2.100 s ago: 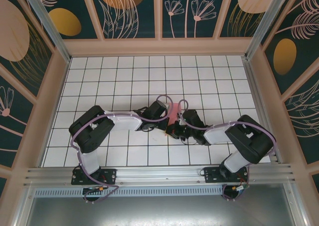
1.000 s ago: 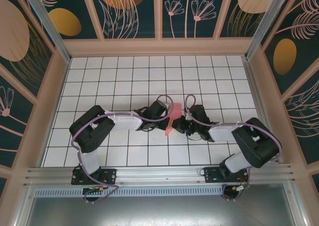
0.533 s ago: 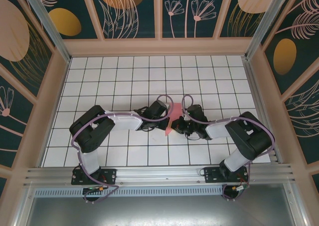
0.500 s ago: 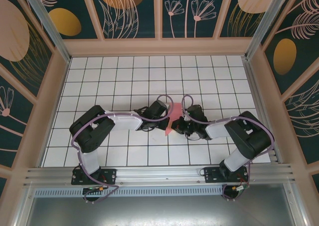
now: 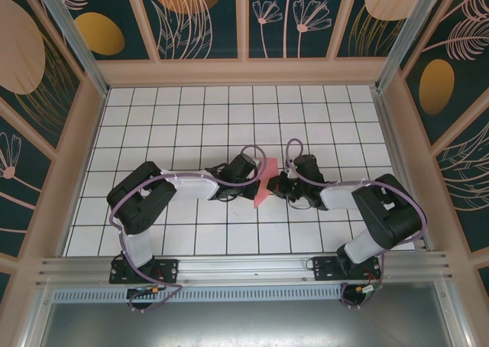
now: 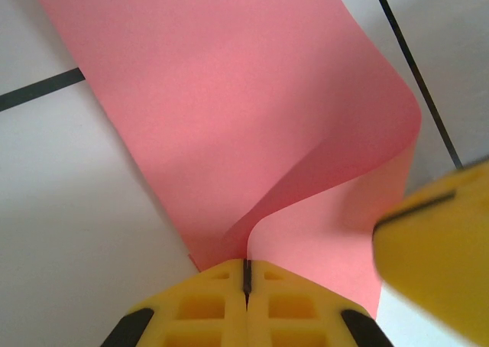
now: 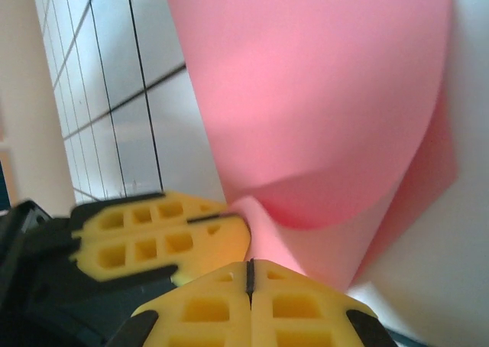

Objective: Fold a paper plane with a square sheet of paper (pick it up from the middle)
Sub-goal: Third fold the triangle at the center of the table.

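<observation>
Item: paper (image 5: 264,180), pink, curled over, at the bench's (image 5: 191,118) middle. Grip: left claw (image 6: 246,267) and right claw (image 7: 248,267) both clenched on its edge. We judge we should match edges squarely, then press the crease flat.

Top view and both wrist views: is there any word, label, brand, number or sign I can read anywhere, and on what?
No readable text anywhere.
pink paper: plain, no print.
table: black grid lines only.
wall panels: drawn leaves and flowers, no letters.
left claw and right claw, both shut on the pink paper: yellow, no marks visible.
arm bases: any label there is too small to read.
</observation>
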